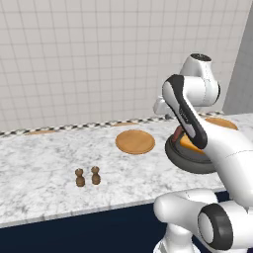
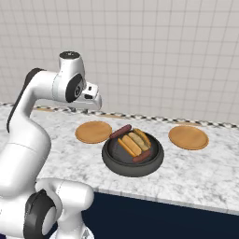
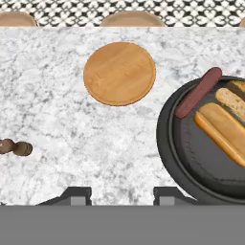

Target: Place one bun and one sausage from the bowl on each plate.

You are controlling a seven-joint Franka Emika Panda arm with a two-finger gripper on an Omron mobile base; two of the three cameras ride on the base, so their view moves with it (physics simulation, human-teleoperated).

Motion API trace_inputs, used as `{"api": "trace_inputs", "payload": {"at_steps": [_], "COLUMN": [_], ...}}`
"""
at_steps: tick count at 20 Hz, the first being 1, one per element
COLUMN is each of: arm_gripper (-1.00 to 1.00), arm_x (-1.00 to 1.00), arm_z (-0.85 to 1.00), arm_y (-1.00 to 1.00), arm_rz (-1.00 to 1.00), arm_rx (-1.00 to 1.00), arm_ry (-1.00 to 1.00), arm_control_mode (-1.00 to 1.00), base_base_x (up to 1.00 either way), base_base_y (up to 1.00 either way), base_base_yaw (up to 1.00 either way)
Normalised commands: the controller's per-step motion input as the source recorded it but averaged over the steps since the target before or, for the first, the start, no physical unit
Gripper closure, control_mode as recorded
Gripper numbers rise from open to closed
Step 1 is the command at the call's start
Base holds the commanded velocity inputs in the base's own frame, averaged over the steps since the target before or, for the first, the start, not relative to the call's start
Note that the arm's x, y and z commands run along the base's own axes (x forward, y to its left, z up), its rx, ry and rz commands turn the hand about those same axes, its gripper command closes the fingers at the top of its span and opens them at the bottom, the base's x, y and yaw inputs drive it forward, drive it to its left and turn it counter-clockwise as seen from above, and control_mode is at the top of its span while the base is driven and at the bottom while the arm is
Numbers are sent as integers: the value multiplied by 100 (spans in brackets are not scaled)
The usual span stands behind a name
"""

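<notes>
The dark bowl (image 2: 112, 161) (image 3: 165, 139) (image 1: 178, 157) holds two buns (image 2: 132, 145) (image 3: 221, 130) and two sausages; one sausage (image 2: 121, 131) (image 3: 198, 92) leans over its back-left rim, the other (image 2: 141, 157) lies at the front right. An orange-brown plate (image 2: 94, 132) (image 3: 119, 72) (image 1: 135, 142) lies bare left of the bowl, and a second bare plate (image 2: 188, 137) (image 1: 221, 122) lies to its right. My gripper (image 3: 122, 195) (image 2: 84, 107) hangs high over the counter, in front of the left plate and left of the bowl. Its fingers stand apart with nothing between them.
Two small brown shakers (image 1: 88, 177) (image 3: 16, 148) stand on the marble counter (image 2: 196, 172) to the left, well away from the plates. Flat brown shapes (image 3: 131, 19) lie along the checkered strip at the tiled back wall. The counter's front edge (image 1: 74, 212) runs close below.
</notes>
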Motion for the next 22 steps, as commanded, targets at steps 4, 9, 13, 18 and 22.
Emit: {"api": "trace_inputs", "payload": {"at_steps": [4, 9, 13, 18, 22], "arm_gripper": [-100, -100, -100, -100, -100], "arm_x": [1, 0, 1, 0, 0], "arm_z": [-20, -4, -45, -90, -89], "arm_y": [-50, -100, -95, -62, -8], "arm_rz": [10, 28, 15, 1, -4], "arm_rx": [0, -3, -26, -46, -11], "arm_ry": [-10, -10, 14, 10, -3], "arm_control_mode": [-100, -100, -100, -100, -100], "base_base_x": [0, 0, 0, 0, 0], "base_base_y": [0, 0, 0, 0, 0], "base_base_yaw": [0, 0, 0, 0, 0]}}
